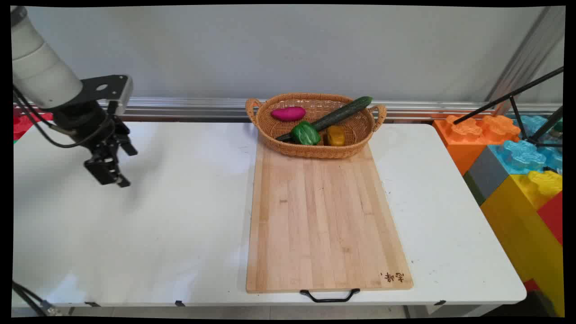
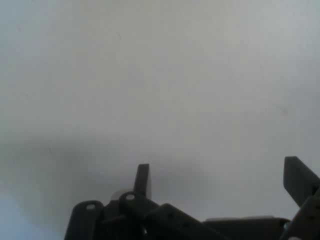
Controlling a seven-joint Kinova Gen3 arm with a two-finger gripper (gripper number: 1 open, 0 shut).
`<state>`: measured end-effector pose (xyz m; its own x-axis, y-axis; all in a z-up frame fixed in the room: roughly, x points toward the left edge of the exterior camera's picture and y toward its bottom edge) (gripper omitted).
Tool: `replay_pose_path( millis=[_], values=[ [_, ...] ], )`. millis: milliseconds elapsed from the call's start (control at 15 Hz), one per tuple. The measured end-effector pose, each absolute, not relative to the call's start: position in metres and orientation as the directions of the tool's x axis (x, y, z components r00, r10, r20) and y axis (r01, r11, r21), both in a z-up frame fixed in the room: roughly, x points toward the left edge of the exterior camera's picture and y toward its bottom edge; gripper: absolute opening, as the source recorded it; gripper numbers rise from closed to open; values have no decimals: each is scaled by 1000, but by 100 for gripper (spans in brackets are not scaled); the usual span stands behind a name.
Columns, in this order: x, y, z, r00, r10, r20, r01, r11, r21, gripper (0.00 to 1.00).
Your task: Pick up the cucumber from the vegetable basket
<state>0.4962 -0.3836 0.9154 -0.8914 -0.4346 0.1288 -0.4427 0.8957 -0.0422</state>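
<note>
White table (image 1: 135, 234), wooden board (image 1: 321, 220), grey wall (image 1: 270, 49).

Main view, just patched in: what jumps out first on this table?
The wicker basket at the table's far edge, holding a purple sweet potato, a green pepper, a long cucumber and a yellow piece. A bare wooden cutting board lies just in front of it. Far left, the pincer hangs open and empty over the white table.
</note>
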Motion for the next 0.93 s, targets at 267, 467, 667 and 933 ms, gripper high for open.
replay_pose_path(
  millis=[267,467,667,933],
  values=[
    [468,-409,916,-862,-451,231,-483,869,-105,100],
    [433,-438,919,-837,-448,314,-508,850,-141,100],
    [397,-466,920,-810,-442,387,-531,831,-163,100],
    [338,-517,918,-759,-427,491,-571,800,-186,100]
  ],
)
